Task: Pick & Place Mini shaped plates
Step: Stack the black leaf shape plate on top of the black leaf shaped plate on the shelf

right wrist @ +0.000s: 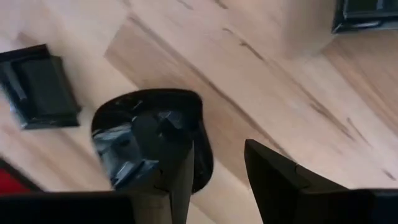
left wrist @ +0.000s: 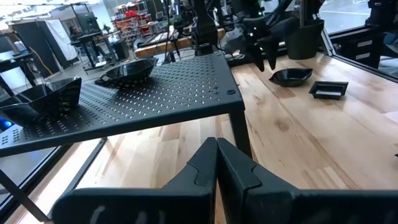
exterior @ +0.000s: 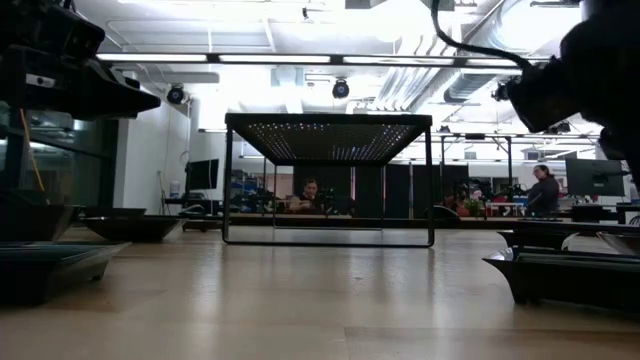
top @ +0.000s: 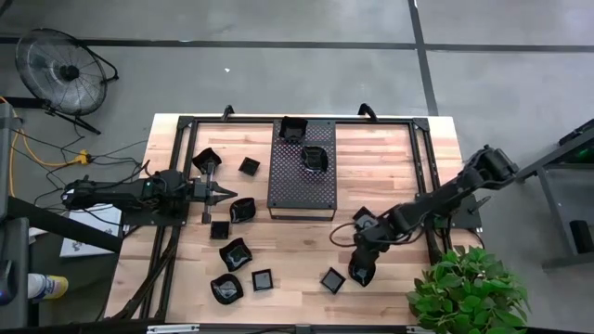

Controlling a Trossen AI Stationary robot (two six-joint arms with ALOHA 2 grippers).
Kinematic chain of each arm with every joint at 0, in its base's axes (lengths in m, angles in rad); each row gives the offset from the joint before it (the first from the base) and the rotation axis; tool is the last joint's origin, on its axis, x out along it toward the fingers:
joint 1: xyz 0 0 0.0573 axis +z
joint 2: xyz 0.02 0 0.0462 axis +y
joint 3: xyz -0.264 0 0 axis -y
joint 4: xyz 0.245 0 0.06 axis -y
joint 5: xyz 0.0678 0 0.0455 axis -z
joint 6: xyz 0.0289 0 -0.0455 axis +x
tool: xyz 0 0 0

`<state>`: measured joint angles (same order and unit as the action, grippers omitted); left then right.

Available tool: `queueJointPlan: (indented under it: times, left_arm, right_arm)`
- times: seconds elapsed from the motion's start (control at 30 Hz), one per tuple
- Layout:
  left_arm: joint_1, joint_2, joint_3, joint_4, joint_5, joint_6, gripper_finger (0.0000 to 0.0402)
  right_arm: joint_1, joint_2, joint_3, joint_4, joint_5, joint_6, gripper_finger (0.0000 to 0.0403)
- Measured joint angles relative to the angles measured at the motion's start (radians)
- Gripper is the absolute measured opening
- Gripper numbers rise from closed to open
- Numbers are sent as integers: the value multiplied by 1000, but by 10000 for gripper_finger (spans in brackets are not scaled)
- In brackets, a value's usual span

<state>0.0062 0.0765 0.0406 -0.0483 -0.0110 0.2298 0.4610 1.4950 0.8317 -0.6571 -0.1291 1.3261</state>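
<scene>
Perforated tray [top: 302, 172] mid-table — mini shaped plates [top: 236, 253] scattered around it.

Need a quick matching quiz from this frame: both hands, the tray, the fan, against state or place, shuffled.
1. left hand
2. right hand
3. perforated tray
4. fan

A. open, fingers either side of a rounded dish rim
B. on the floor, off the table
C. shut, beside the tray
D. raised on legs, two dishes on top

Pairs: 1-C, 2-A, 3-D, 4-B
</scene>
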Motion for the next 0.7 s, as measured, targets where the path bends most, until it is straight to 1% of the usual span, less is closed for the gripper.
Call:
queueJointPlan:
  times: [0.23,0.7]
  left_arm:
    - [0,0,0,0,0,0,1]
    - [0,0,0,0,0,0,1]
  right_arm:
    - [0,55,13,-8,3,2,138]
    - [6,79,12,41,-10,26,138]
